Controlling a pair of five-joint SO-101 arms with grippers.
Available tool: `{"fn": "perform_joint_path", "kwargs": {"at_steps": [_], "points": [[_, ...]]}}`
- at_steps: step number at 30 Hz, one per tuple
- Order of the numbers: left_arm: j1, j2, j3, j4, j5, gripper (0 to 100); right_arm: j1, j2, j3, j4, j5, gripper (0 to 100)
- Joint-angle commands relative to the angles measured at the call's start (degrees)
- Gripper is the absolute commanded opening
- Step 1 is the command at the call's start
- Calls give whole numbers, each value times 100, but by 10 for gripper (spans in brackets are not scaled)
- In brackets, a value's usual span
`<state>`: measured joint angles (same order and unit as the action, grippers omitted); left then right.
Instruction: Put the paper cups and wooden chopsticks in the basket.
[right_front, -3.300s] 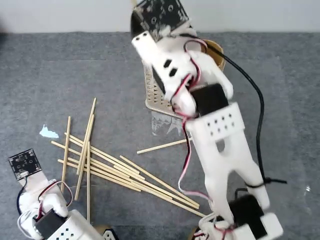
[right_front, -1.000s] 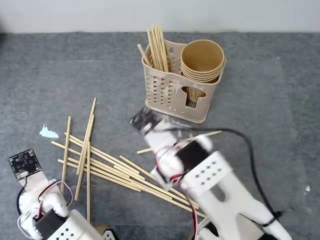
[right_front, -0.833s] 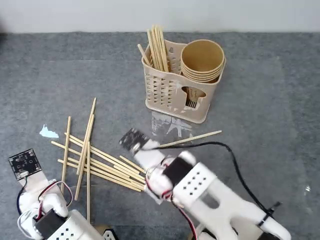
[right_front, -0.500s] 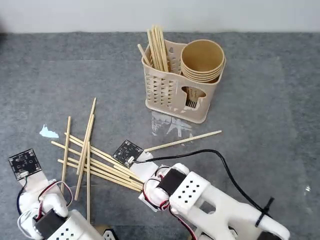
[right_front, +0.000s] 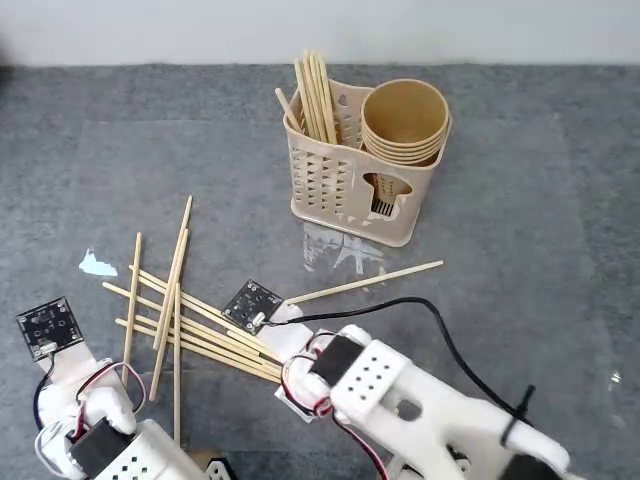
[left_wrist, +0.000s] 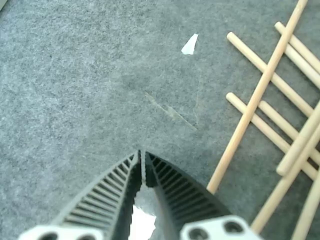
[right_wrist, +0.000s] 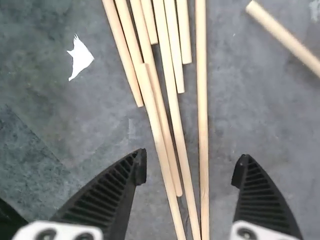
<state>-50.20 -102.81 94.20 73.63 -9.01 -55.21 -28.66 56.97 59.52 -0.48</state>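
While hanging low over the loose chopsticks (right_front: 205, 335), spreads wide and grips nothing: so much for the right claw (right_wrist: 191, 160). Straddles several sticks (right_wrist: 167, 100) of that pile, with their long axis passing straight through the gap, crosswise to the closing line. Needs, at a guess, only a short drop and a squeeze to catch two or three at once. Finds the pile slanting across the bench (right_front: 520, 200) from the left arm's side toward the right arm, directly beneath the right claw and so nearer to it. Leaves one chopstick (right_front: 365, 282) apart, between pile and basket (right_front: 345, 190). Has the left claw (left_wrist: 142, 159) pinched shut on nothing, low over bare bench, just beside a stick end without touching. Holds already, in the basket at the far side, well apart from the pile: stacked cups (right_front: 405, 120) in one compartment, an upright bundle (right_front: 315, 85) in the other. Risks nudging neighbours or lifting a stick off-centre.
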Motion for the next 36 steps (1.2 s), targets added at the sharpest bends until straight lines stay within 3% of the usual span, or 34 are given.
{"fn": "perform_joint_path", "kwargs": {"at_steps": [1,9,12,19,28,36], "points": [[53,18,-31,-97,-44,15,-31,664,-141,-426,-158,285],[53,18,-31,-97,-44,15,4,2132,-571,-734,-167,284],[53,18,-31,-97,-44,15,84,2369,-712,-681,-158,237],[53,18,-31,-97,-44,15,778,2308,-774,-734,501,103],[53,18,-31,-97,-44,15,1622,2237,-782,-919,1275,24],[53,18,-31,-97,-44,15,1684,1569,-782,-875,1556,8]]}}
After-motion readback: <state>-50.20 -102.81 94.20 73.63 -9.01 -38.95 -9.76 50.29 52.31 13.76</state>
